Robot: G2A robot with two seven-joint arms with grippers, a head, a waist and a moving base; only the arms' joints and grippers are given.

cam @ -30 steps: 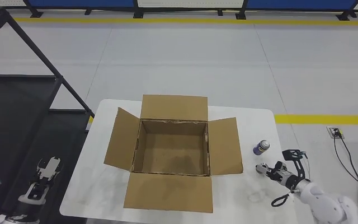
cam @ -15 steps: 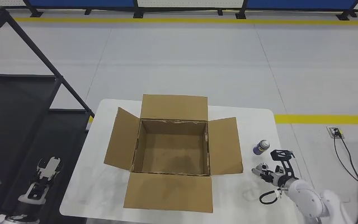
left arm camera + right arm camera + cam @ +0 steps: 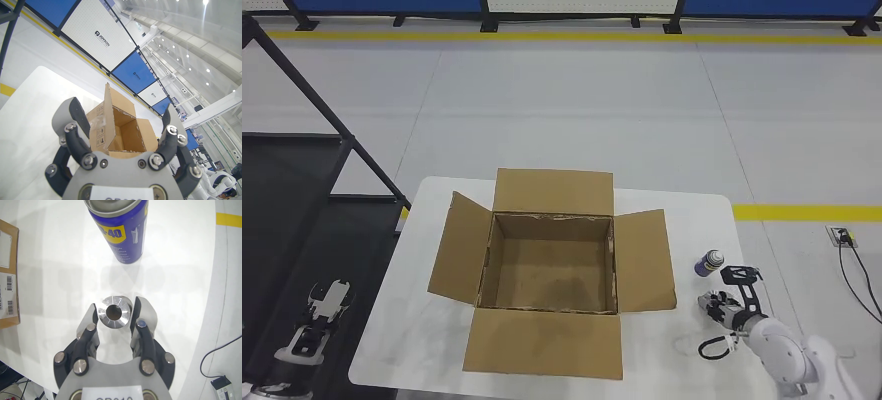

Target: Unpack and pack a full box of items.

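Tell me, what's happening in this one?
The right claw is low over the white table, set around a small silver roll that stands beside an upright blue spray can. The cardboard box sits open in the middle of the table, with nothing visible inside. The left claw hangs open and empty off the table's left side, pointed toward the box.

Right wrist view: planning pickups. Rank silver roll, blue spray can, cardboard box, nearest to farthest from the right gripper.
1. Silver roll, at the right gripper.
2. Blue spray can, upright just beyond.
3. Cardboard box, off to one side.
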